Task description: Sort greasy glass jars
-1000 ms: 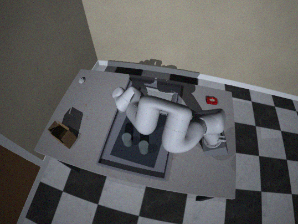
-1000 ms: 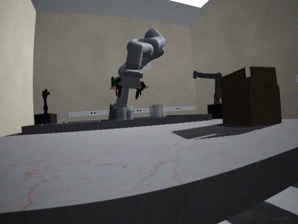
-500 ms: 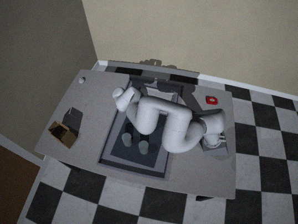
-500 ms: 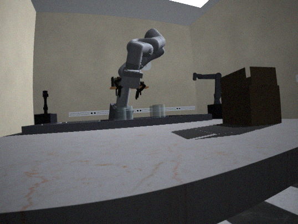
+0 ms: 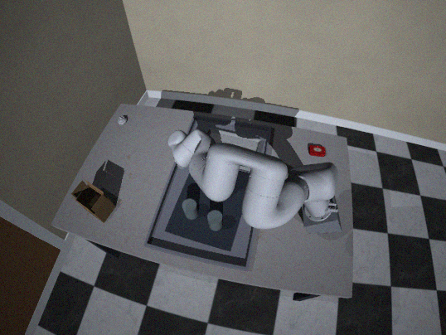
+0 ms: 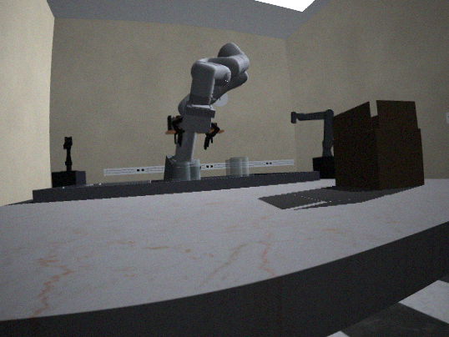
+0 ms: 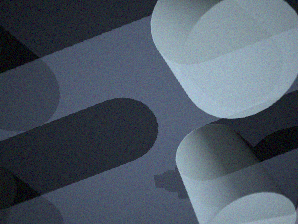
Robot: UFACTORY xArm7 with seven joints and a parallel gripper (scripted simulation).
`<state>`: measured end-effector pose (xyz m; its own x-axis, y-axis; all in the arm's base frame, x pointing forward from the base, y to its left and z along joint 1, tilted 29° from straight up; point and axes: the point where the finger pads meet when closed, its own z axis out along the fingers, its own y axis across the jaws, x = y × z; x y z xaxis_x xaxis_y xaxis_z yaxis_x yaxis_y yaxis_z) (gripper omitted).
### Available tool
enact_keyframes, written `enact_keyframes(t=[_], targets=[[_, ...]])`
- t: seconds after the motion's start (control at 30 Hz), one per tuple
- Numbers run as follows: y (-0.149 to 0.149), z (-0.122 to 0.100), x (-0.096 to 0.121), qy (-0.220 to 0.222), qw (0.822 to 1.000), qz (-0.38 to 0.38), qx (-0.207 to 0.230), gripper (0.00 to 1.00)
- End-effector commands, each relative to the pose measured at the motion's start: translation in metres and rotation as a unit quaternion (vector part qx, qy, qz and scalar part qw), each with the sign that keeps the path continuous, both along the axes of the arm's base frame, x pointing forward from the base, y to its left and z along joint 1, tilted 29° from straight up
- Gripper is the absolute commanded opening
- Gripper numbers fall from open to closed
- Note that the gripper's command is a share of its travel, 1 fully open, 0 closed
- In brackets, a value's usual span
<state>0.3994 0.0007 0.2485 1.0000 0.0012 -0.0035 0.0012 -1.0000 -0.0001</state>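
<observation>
Spreads wide at the fingers (image 6: 207, 143), with nothing held between them and no jar touched. Points downward above the dark-rimmed basin (image 5: 251, 257) (image 6: 125, 188), well clear of the jars in the exterior view. Shows, in the wrist view, one jar (image 7: 230, 75) large at the top and a second jar (image 7: 220, 162) just below it, the lower one cut off by the frame edge.

Reaches the gripper (image 6: 193, 145) by way of a bent white arm (image 5: 265, 182) (image 6: 203, 83), hiding part of the mat (image 5: 224, 241) from above. Leaves two jars in sight there, a left jar (image 5: 190, 208) and a right jar (image 5: 215, 220), upright on the mat, near each other but apart. Shows jars in two groups from the exterior, upright behind the basin's rim. Includes a pale tray (image 5: 244, 142) at the basin's far end, partly covered by the arm.

Carries, farther out on the tabletop (image 5: 290, 257) (image 6: 146, 242), an open box (image 5: 105, 209) (image 6: 359, 154) and a red thing (image 5: 313, 149) near the arm's base.
</observation>
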Motion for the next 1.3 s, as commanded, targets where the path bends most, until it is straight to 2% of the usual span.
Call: enact_keyframes(t=[0.0, 0.3, 0.57, 0.9, 1.27], targets=[[-0.001, 0.001, 0.001, -0.002, 1.0, -0.001, 0.0, 1.0], [-0.001, 0.001, 0.001, -0.002, 1.0, -0.001, 0.0, 1.0], [0.01, 0.026, -0.01, -0.071, 0.997, 0.022, 0.018, 1.0], [0.016, 0.039, -0.015, -0.107, 0.993, 0.034, 0.029, 1.0], [0.027, 0.064, -0.026, -0.178, 0.981, 0.057, 0.047, 1.0]])
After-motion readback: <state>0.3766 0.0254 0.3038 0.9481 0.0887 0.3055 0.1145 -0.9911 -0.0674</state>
